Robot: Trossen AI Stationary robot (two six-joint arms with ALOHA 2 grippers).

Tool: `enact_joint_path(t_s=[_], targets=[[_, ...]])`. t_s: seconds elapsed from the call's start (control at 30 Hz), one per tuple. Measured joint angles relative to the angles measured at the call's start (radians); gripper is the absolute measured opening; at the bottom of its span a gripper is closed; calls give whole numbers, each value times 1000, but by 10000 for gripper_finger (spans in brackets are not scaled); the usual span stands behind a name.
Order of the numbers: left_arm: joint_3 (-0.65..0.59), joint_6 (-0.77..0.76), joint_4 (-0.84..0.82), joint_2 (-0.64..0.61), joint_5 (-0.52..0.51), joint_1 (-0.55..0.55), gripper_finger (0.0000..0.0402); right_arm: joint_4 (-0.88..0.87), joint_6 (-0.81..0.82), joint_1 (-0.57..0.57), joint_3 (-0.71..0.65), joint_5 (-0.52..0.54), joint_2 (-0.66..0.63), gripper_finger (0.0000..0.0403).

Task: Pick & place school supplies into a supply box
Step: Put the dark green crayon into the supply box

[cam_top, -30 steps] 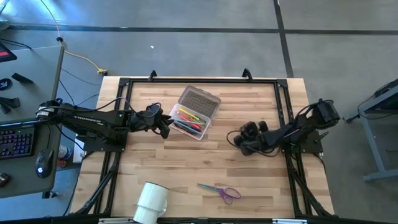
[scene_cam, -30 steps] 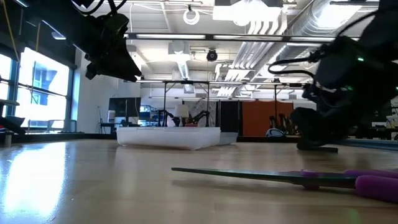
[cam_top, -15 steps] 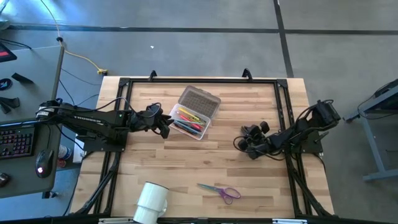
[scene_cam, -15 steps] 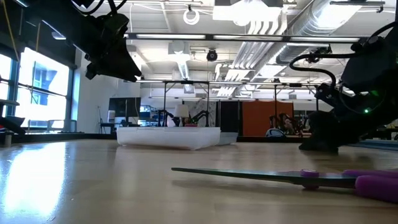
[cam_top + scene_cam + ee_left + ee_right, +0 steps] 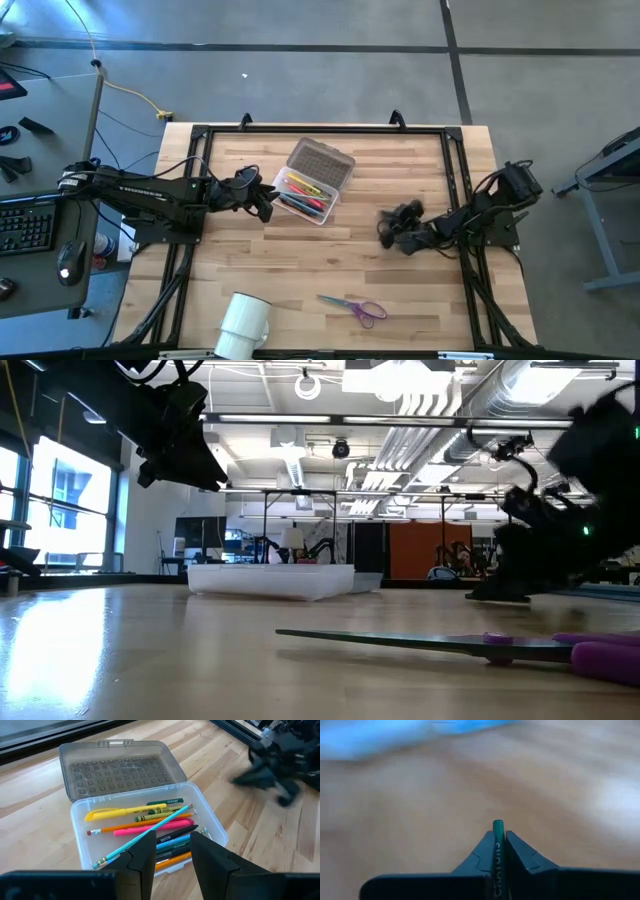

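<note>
Right wrist view shows my right tool (image 5: 499,851) clamped on a green crayon (image 5: 498,827), hidden in the high view. I'd lift it level toward the open box (image 5: 312,186) mid-bench. Left tool (image 5: 170,857), fingers apart, hovers at the box. Scissors (image 5: 355,306) lie near the front edge.

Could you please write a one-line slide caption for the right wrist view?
Right end effector shut on a green crayon, above the wooden table.
</note>
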Motion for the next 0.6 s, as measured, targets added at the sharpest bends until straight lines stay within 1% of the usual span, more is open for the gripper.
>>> enact_joint_path(t_s=[0.07, 0.13, 0.23, 0.3, 0.4, 0.5, 0.6], targets=[[0, 0, 0, 0, 0, 0, 156, 138, -140, -18, 31, -64, -2, 6], [0, 0, 4, 0, -1, 0, 156, 227, -287, -64, 74, -147, -4, 9], [0, 0, 12, 0, -1, 0, 156, 249, -466, -133, 190, -279, -3, 9], [0, 0, 17, 0, -1, 0, 156, 220, -581, -183, 285, -345, 5, 6], [0, 0, 21, 0, -3, 0, 156, 120, -737, -263, 437, -429, 39, 4], [0, 0, 28, 0, -4, 0, 156, 34, -773, -335, 593, -508, 107, 8], [0, 1, 40, 0, -8, 0, 156, -23, -791, -386, 732, -578, 210, 13]])
